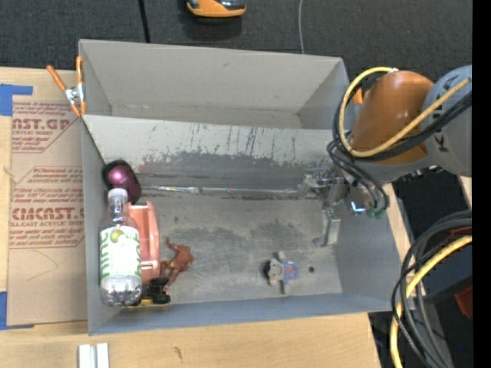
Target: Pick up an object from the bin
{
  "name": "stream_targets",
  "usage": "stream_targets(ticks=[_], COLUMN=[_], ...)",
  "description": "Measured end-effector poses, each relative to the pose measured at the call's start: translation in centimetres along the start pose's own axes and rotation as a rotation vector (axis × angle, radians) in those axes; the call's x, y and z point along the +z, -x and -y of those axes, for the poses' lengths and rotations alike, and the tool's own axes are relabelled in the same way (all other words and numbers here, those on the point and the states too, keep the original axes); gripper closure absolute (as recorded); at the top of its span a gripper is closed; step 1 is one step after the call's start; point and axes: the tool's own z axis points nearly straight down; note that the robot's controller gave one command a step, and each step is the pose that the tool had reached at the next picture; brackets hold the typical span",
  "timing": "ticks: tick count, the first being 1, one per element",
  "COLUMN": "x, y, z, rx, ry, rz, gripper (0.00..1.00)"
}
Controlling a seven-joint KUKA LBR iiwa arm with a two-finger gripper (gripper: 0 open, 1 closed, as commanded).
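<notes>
My gripper (330,234) hangs low at the right side of the bin, close to the right wall. The nearest loose thing is a small grey and blue object (281,271) on the bin floor, lying to the gripper's lower left and apart from it. Nothing shows in the gripper.
Along the left wall lie a clear bottle with a green label (120,256), a dark purple ball (121,176), a salmon-pink piece (146,238), a red-brown toy figure (178,261) and a small black and yellow thing (156,294). The arm's orange cover and yellow cables stand over the right rim.
</notes>
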Motion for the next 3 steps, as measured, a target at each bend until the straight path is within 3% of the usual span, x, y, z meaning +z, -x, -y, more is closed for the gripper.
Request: stream_targets(ticks=[1,2,3], x=[0.9,3.6,6.0], y=[-1.7,-4.5,-6.0], z=[-0.9,-5.2,-5.6], rx=[0.025,-0.172,-0.089], ry=[0.000,-0.002,0.004], rz=[0.000,0.001,0.000], gripper=[0.00,0.00,0.00])
